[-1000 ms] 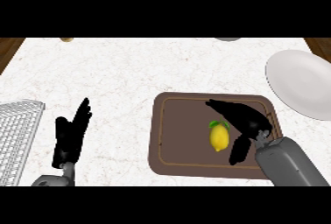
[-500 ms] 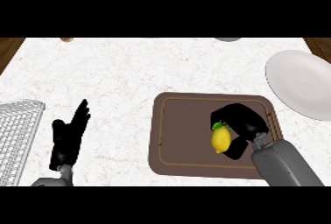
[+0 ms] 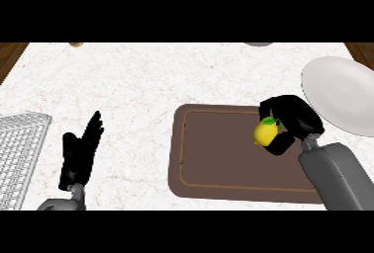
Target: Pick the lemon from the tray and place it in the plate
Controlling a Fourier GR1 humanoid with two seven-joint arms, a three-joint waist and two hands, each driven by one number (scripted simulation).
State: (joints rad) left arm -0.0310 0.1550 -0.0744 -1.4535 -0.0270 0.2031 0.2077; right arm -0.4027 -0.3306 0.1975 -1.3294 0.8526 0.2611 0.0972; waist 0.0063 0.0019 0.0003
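Right hand (image 3: 294, 121) clasping lemon (image 3: 266, 133), upright, stem end up

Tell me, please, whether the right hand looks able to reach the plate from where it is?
Probably yes: the right hand, curled round the lemon, is at the right side of the tray, and the plate lies just to its right with nothing between them.

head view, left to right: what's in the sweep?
wire rack → left hand, open and resting → tray → lemon → right hand, curled round the lemon → plate
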